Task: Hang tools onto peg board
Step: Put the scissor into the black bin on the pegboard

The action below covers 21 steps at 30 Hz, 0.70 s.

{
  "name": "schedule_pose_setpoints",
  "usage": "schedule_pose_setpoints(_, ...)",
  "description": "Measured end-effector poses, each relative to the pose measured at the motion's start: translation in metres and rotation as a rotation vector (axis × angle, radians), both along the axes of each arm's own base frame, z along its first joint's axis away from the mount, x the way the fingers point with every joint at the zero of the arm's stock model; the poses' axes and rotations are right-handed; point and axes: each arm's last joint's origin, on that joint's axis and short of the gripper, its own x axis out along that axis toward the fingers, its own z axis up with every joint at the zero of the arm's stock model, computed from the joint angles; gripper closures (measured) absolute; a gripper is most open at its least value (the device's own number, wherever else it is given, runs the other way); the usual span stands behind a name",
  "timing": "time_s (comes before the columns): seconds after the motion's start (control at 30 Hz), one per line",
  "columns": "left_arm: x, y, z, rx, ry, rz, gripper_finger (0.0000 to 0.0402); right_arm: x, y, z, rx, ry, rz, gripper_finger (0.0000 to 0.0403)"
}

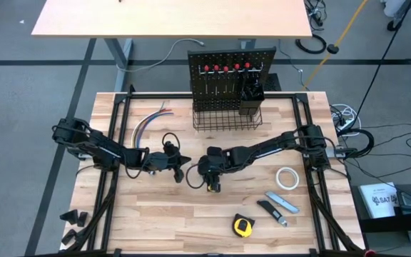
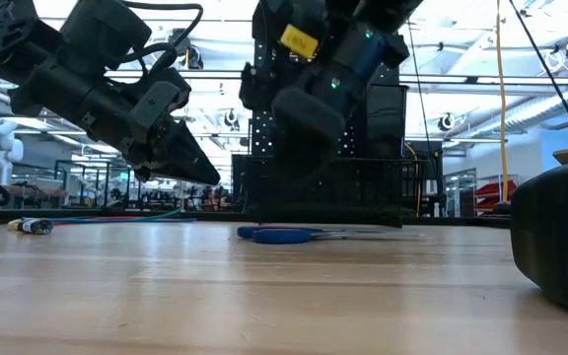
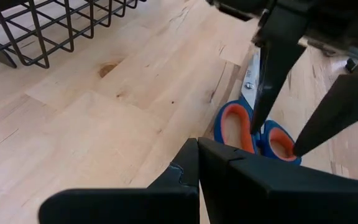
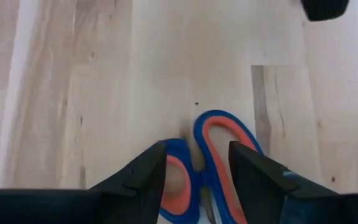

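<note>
Near edge of the table [image 1: 163, 221]: yellow tape measure [image 1: 242, 226], utility knife [image 1: 282, 203] to its right, white tape roll [image 1: 286, 178] just beyond. Mid-table: scissors [image 4: 213, 162] with blue-orange handles lie flat on the wood. Right gripper [image 4: 197, 171] sits over the handle loops, fingers parted either side, nothing visibly clamped. Left gripper [image 1: 180, 173] just left of it, clenched, empty. Far: coloured wires [image 1: 148, 123] at left, peg board [image 1: 231, 68] upright with wire basket [image 1: 227, 118] at its base.
</note>
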Motion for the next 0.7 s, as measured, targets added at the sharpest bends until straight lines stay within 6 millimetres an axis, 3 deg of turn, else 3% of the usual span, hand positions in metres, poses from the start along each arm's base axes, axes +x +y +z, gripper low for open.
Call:
schedule_pose_setpoints(0.4, 0.0, 0.0, 0.0, 0.002, 0.001, -0.001, 0.0402, -0.002, -0.001, -0.009, -0.015, 0.052, -0.003, 0.0238)
schedule_pose_setpoints(0.7, 0.0, 0.0, 0.0, 0.002, 0.002, -0.001, 0.0402, 0.0, 0.006, -0.035, -0.056, 0.11, 0.005, 0.0241)
